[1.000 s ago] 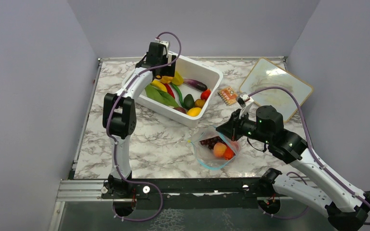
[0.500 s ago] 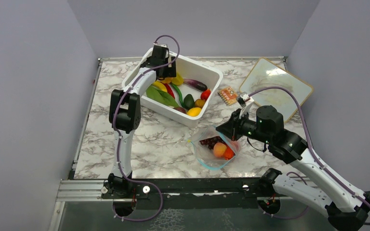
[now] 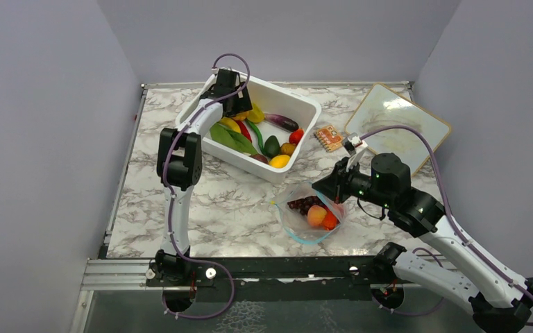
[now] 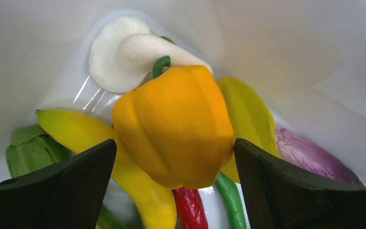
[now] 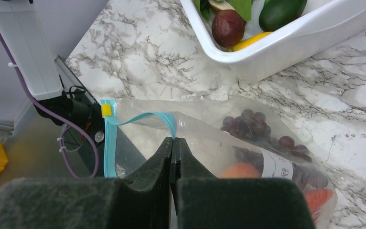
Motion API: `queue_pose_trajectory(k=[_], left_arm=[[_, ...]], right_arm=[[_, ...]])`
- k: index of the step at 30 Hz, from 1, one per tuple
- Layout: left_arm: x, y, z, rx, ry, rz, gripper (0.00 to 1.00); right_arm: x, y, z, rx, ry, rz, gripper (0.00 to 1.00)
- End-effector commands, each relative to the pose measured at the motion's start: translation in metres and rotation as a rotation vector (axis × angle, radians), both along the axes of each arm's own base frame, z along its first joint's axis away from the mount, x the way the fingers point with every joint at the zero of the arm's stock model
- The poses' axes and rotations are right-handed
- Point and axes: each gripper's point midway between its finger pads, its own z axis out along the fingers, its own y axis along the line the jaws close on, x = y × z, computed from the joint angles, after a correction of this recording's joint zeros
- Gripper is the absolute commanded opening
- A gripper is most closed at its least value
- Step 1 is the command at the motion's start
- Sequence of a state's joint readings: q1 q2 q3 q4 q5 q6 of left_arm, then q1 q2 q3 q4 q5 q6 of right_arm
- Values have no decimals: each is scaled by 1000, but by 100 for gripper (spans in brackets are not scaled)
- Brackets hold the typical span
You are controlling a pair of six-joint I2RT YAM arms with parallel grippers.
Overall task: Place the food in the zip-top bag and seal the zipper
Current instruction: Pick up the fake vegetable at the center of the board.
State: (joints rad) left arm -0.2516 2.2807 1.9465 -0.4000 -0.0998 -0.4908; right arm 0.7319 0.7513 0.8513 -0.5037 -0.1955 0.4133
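The clear zip-top bag (image 3: 310,211) lies on the table before the white tub (image 3: 298,149); it holds purple grapes (image 5: 257,131), a peach (image 3: 316,216) and a red piece. My right gripper (image 5: 174,150) is shut on the bag's upper mouth edge at the light blue zipper (image 5: 140,117), holding the mouth open. My left gripper (image 4: 174,157) is open inside the tub, its fingers either side of an orange-yellow pepper (image 4: 176,124); the right finger touches it. Around it lie a white vegetable (image 4: 124,50), yellow pieces, a red chilli (image 4: 193,210), green pieces and a purple eggplant (image 4: 310,155).
A small orange patterned spiral notebook lies right of the tub. A pale board (image 3: 397,121) rests at the back right. Grey walls close in the table on three sides.
My left gripper has moved lower into the tub's back corner. The right arm and the bag have hardly moved.
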Motion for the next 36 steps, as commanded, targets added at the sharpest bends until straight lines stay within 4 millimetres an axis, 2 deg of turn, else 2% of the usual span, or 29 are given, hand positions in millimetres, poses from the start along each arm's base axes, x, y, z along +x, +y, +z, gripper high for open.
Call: queue_pose_trajectory(k=[1, 4, 9, 14, 23, 29, 36], left_arm=[[1, -7, -19, -54, 26, 9, 95], [3, -9, -15, -80, 11, 12, 88], [5, -14, 1, -94, -35, -20, 65], [0, -7, 14, -52, -59, -35, 52], [-20, -7, 34, -44, -73, -94, 43], [-34, -5, 56, -55, -115, -110, 39], [-66, -12, 81, -114, -133, -169, 36]], right_arm=[[0, -3, 7, 2, -31, -6, 1], [-1, -2, 12, 11, -34, 2, 1], [-2, -1, 13, 14, -32, 10, 1], [-3, -1, 10, 14, -24, 12, 1], [-3, 1, 8, 43, -7, -2, 1], [-2, 2, 9, 51, -4, -5, 1], [-1, 1, 11, 60, -1, -19, 1]])
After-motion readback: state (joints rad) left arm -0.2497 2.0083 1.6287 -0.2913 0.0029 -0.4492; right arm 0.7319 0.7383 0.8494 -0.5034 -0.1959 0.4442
